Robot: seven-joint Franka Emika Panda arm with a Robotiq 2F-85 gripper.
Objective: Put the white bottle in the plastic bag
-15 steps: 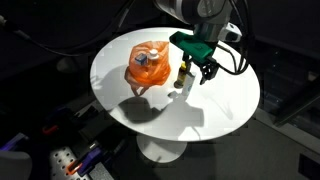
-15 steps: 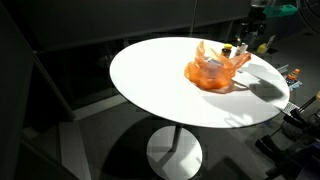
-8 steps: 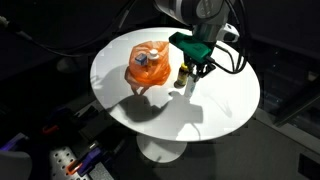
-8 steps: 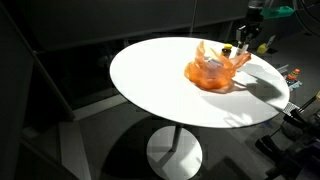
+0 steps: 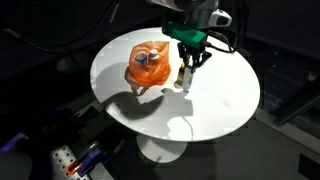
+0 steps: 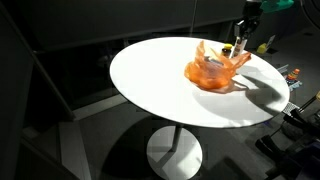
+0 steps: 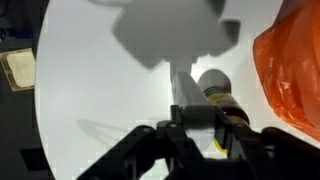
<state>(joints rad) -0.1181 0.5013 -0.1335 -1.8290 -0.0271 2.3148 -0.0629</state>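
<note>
1. A round white table (image 5: 215, 110) on a single white pedestal fills the middle of both exterior views (image 6: 150, 85). The wrist view looks down on its bare top (image 7: 90, 95).
2. A crumpled, translucent orange plastic bag (image 5: 147, 66) sits on the tabletop with its mouth open upward. It also shows in an exterior view (image 6: 210, 70) and at the right edge of the wrist view (image 7: 295, 70).
3. A small grey object (image 5: 146, 58) lies in the mouth of the bag; what it is cannot be told.
4. The small yellow-capped bottle (image 5: 183, 77) is upright, outside the bag and just beside it, apart from the orange plastic. In the wrist view its yellow top and darker body (image 7: 215, 90) lie next to the bag's edge. In an exterior view it is only a small dark shape (image 6: 240, 48) behind the bag.
5. The black Robotiq gripper (image 5: 189, 64) points down just beside this bottle, with its fingers closed on a white bottle.
6. In the wrist view the gripper (image 7: 205, 125) is dark and blurred around the white bottle. The fingers hold the white bottle, not the yellow-capped one.
7. A soft grey shadow falls across the tabletop above the bottle in the wrist view.
</note>
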